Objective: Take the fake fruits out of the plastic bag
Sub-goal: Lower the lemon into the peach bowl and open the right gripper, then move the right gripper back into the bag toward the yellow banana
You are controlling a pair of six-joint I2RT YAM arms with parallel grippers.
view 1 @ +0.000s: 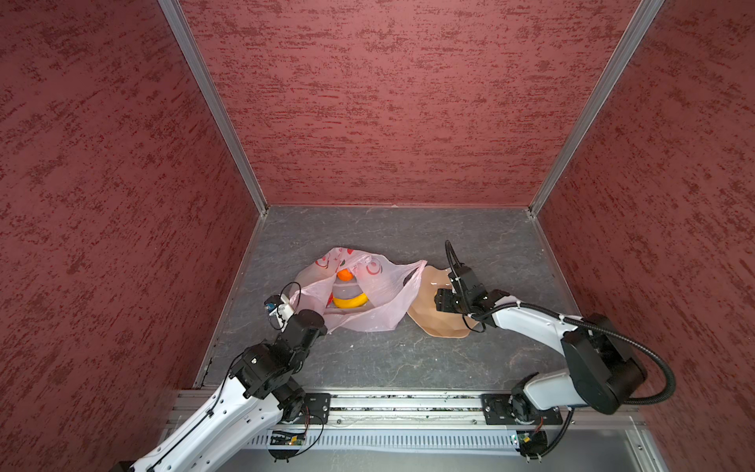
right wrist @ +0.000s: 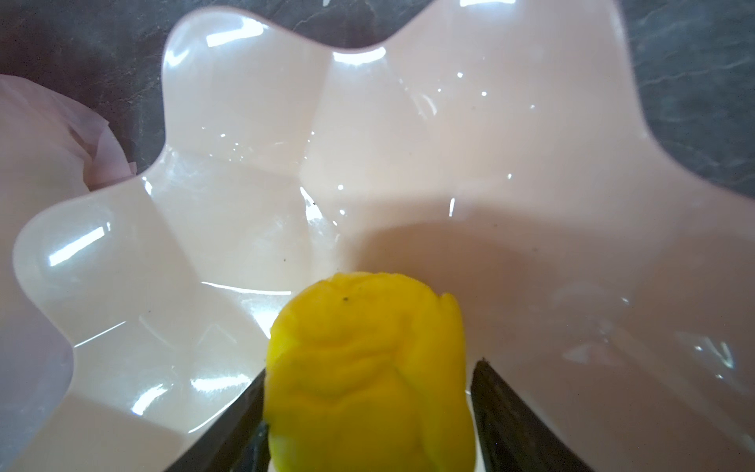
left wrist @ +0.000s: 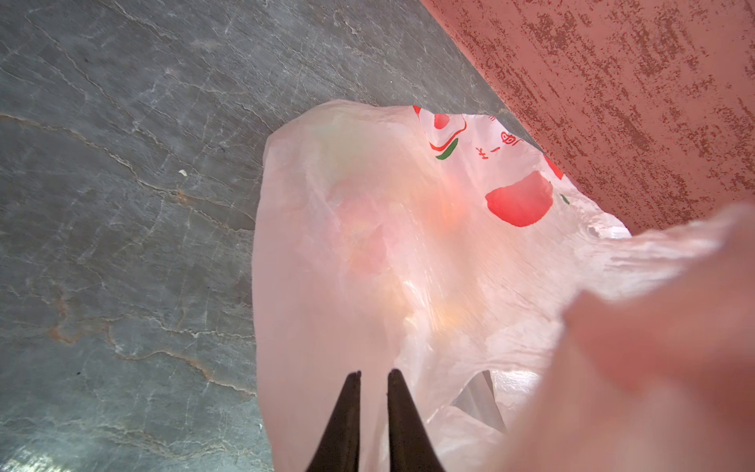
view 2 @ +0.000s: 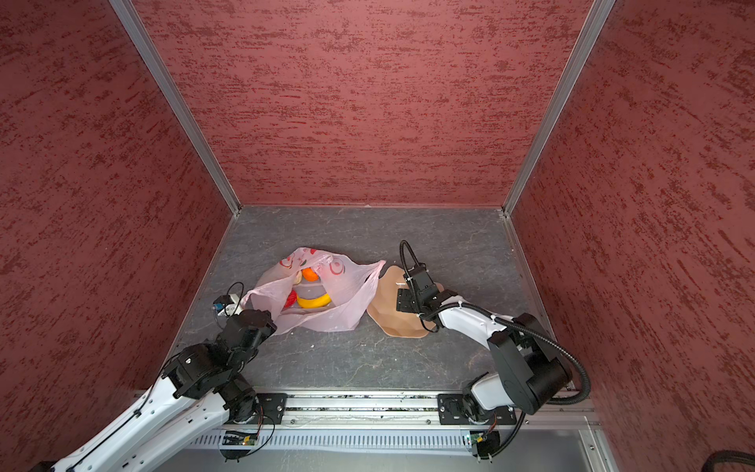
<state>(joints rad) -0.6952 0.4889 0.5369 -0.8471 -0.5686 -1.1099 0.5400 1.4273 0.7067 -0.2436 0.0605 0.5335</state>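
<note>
The plastic bag (view 1: pixel 380 294) (view 2: pixel 347 286) lies crumpled on the grey floor with its mouth held up. Inside it I see a yellow banana (view 1: pixel 350 301) (view 2: pixel 313 301) and an orange ball (view 1: pixel 345 275); a red piece (view 2: pixel 291 298) and a beige piece (view 2: pixel 298 278) also show. My left gripper (left wrist: pixel 374 372) is shut on the bag's thin film (left wrist: pixel 367 245) at its near left edge. My right gripper (right wrist: pixel 372 367) (view 1: pixel 443 300) hangs over the peach dish. Its jaws stand open around a yellow fruit (right wrist: pixel 359 327), with a thin gap at one finger (right wrist: pixel 502 400).
The peach wavy-edged dish (view 1: pixel 429 323) (right wrist: pixel 408 163) sits just right of the bag, with the bag's handle touching its rim. Red textured walls close in the left, back and right. A metal rail (view 1: pixel 408 404) runs along the front edge.
</note>
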